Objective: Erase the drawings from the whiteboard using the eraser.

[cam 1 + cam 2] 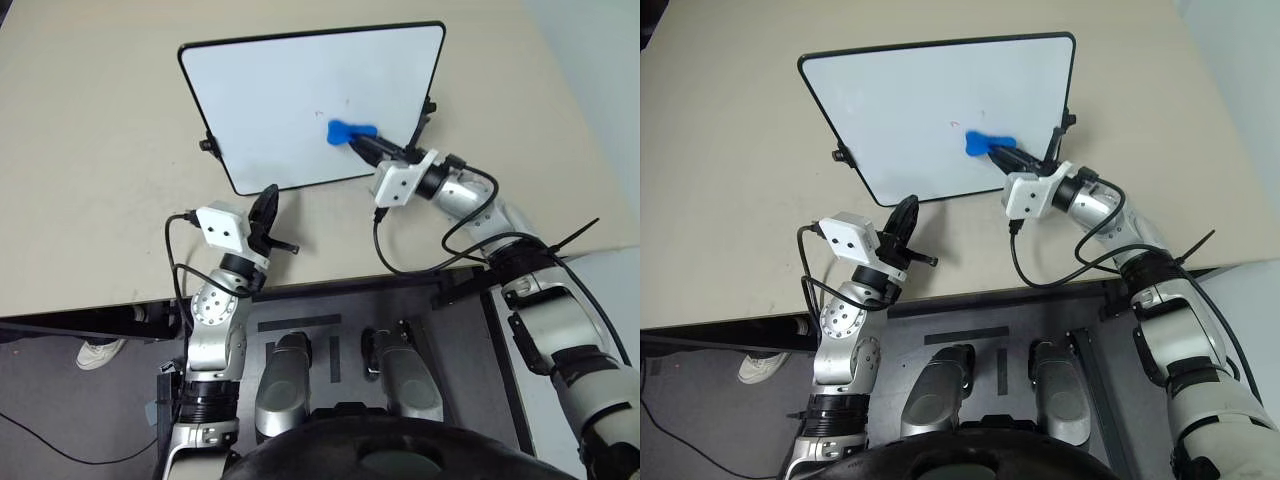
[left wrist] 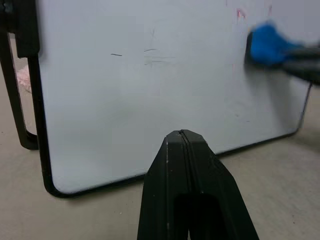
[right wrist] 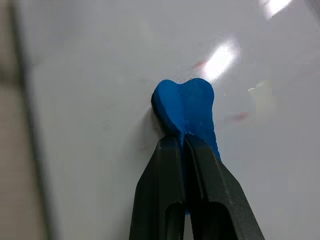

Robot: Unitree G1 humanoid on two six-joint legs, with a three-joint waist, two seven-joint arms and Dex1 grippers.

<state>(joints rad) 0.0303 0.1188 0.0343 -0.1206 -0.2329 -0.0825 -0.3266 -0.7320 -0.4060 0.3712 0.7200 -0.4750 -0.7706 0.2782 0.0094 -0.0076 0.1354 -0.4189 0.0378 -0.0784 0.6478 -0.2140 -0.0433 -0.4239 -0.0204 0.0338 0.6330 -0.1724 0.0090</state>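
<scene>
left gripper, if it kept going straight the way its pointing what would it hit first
Most likely the whiteboard: the left gripper, shut, points at its lower white face just above the black frame. Depth is unclear.

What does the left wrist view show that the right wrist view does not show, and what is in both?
Left wrist view alone: a rounded corner of the whiteboard's black frame, and the shut left end effector. Right wrist view alone: the right end effector clamped on the eraser, seen close. Both: the black frame's edge, the beige table, the blue eraser on the board and faint red drawings.
</scene>
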